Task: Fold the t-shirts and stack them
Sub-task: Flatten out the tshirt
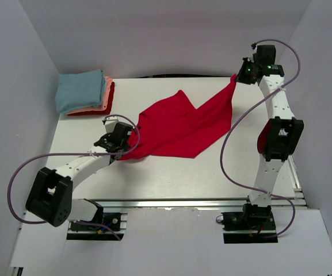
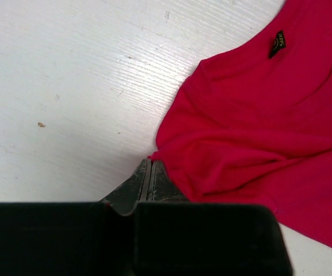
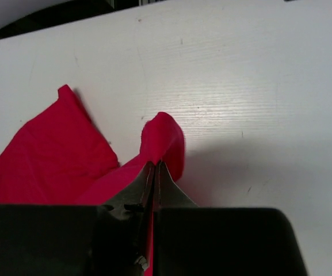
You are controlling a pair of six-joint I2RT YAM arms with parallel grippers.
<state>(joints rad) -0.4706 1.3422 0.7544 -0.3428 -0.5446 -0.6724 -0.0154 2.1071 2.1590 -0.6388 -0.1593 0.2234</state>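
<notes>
One red t-shirt (image 1: 183, 126) spread at centre of tabletop (image 1: 171, 178), left claw (image 2: 149, 165) pinching its lower-left edge, right claw (image 3: 155, 168) pinching raised corner upper right, folded stack (image 1: 85, 93) upper left.

Four t-shirts: one unfolded red shirt (image 1: 183, 129) between left hand (image 1: 132, 141) and right hand (image 1: 236, 77), three folded beyond the left hand: light blue shirt (image 1: 82, 91), salmon-pink shirt (image 1: 109, 86), folded red shirt (image 1: 110, 99). Two hands. One surface (image 1: 171, 178).
</notes>
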